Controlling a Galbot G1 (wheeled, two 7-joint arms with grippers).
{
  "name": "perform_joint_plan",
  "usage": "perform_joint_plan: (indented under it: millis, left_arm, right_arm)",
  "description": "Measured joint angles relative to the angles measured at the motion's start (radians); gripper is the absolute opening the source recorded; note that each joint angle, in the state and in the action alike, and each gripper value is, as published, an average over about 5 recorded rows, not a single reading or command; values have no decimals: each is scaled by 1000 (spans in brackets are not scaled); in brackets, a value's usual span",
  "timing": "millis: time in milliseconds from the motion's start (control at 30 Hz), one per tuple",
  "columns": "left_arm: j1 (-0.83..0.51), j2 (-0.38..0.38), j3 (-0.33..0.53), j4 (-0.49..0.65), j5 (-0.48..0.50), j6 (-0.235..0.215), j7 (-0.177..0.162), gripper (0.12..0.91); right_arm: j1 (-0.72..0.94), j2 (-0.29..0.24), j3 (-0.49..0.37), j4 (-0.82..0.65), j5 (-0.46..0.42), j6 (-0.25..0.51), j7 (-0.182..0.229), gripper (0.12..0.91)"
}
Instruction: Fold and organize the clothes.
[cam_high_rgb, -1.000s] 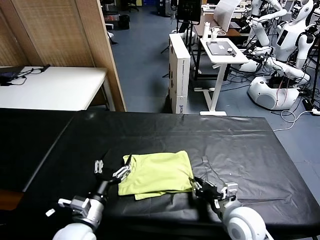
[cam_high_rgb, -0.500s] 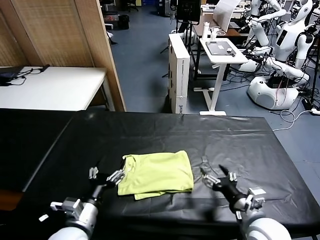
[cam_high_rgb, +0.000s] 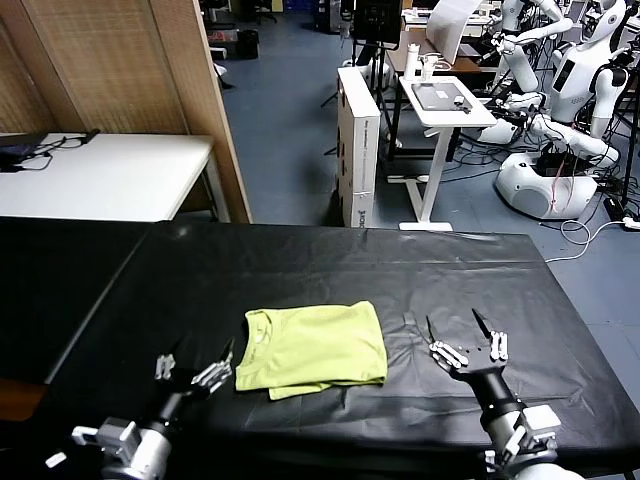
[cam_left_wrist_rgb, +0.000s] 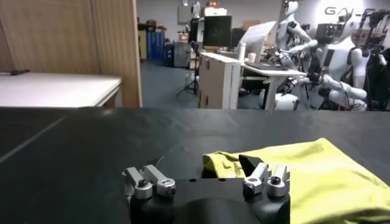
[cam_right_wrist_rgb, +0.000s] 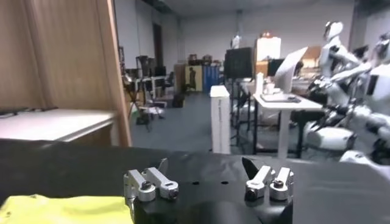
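T-shirt folded on black table, no readable writing; left tool, right tool spread apart, empty.

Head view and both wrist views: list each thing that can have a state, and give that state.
T-shirt: folded into a compact rectangle, lying flat on the black table cover, held by neither gripper.
Left gripper: open, empty, just off the shirt's left edge.
Right gripper: open, empty, apart from the shirt on its right side.
Laptop on the white stand in the background: lying flat, closed.
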Motion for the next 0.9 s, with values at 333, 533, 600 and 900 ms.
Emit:
perform_joint_plan:
  millis: [333,533,600,900]
  left_arm:
    - [91,17,-25,-23,-16,0,-8,907]
    - [112,11,-40,-26,-18,2,-6,907]
    - [117,10,-44,-27,-19,4,-3,907]
    - [131,9,-48,-29,-12,6,9,907]
  right_arm:
    - [-145,45,-23,-9,-144,175,61,907]
    - [-260,79,-44,-12,-172,222,103,907]
    - [-292,86,-43,-6,-170,221,111,907]
    - [-353,100,-41,12,-168,205,119,907]
